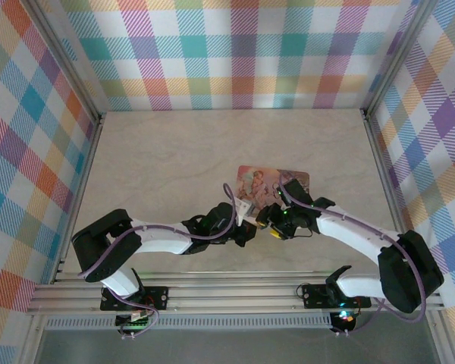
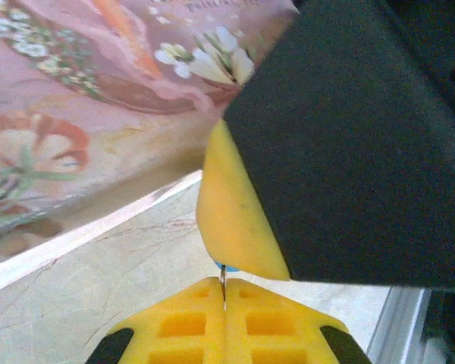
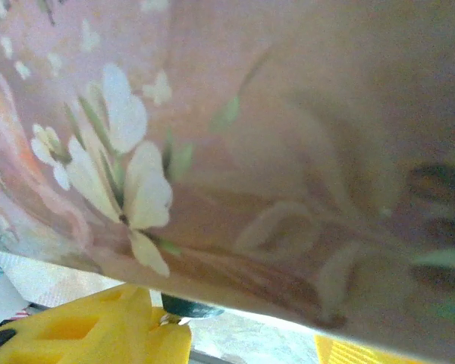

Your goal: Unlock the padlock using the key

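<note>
1. Roughly half done, by my reading: your left gripper [image 2: 224,288] has its fingers pressed together on the thin dark grey metal key [image 2: 223,275].
2. The key's tip meets the small blue padlock [image 2: 226,266], tucked behind the right gripper [image 1: 274,226], beside the pink picture-printed box [image 2: 76,114]. That pincer is partly open.
3. Still ahead of you: seat the key, turn it, free the shackle.

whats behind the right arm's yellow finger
A sliver of the blue padlock peeks from under the finger, with the key running down into the shut left gripper. The rest is covered.
</note>
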Controlling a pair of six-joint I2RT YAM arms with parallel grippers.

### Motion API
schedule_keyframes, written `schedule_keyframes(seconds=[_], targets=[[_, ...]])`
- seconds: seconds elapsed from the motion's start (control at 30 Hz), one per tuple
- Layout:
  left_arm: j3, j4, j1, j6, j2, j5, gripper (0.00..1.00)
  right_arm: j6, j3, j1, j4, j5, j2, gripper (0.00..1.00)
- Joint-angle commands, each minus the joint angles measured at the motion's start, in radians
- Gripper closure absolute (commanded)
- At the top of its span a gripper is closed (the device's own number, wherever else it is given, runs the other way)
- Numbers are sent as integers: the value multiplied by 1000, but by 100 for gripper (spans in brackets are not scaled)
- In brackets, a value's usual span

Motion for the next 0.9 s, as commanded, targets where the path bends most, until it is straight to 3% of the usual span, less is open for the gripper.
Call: schedule_keyframes(seconds=[0.0,0.5,0.87], targets=[[-13,137,18,-118,-4,40,100,55,-43,8,35,6,8,43],[-51,206,6,-217,47,54,100,129,-90,11,106,47,0,51],[-82,258,-48,-266,86,17,100,190,-136,12,145,44,-23,49]])
